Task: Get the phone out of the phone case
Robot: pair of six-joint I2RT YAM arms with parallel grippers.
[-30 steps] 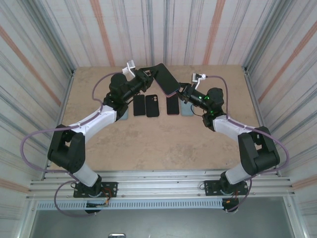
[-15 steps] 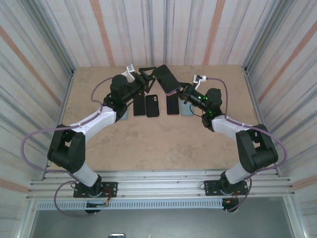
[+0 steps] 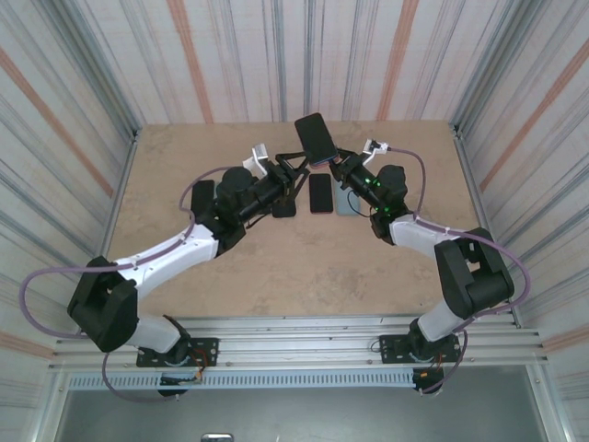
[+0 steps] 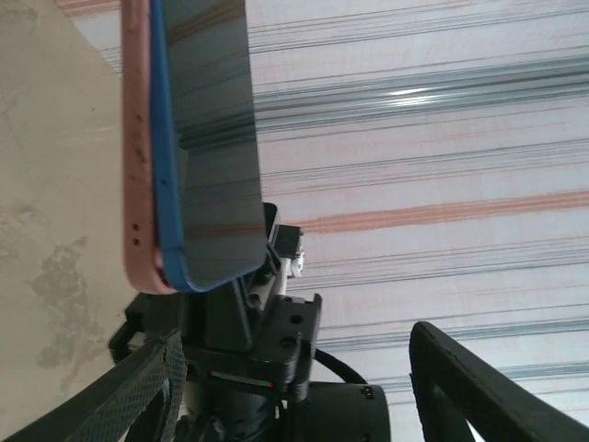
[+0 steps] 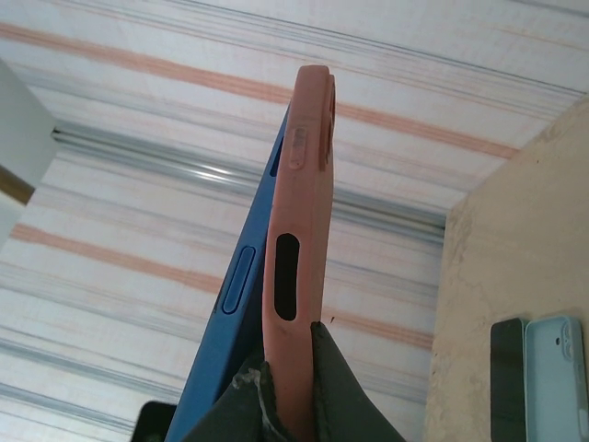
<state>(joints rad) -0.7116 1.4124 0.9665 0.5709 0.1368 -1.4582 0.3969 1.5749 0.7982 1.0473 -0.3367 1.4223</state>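
Observation:
A blue phone (image 5: 241, 304) with a dark screen (image 4: 216, 138) sits in a pink phone case (image 5: 299, 230). Its long edge stands partly lifted away from the case wall. My right gripper (image 5: 293, 368) is shut on the case's lower end and holds it raised above the table's far middle (image 3: 313, 138). My left gripper (image 3: 296, 168) is open just left of and below the phone. Its two fingers (image 4: 138, 387) stand wide apart with nothing between them, and the phone hangs above them, apart from both.
On the table below the phone lie a dark phone (image 3: 319, 193) and a light blue case (image 3: 347, 201), both also in the right wrist view (image 5: 506, 382). Another dark phone (image 3: 283, 208) lies partly under my left arm, and a dark slab (image 3: 202, 195) lies further left.
My left gripper has opened and let go of the phone's upper end, and the left arm has swung right toward the middle. The right gripper has tipped the phone a little further back.

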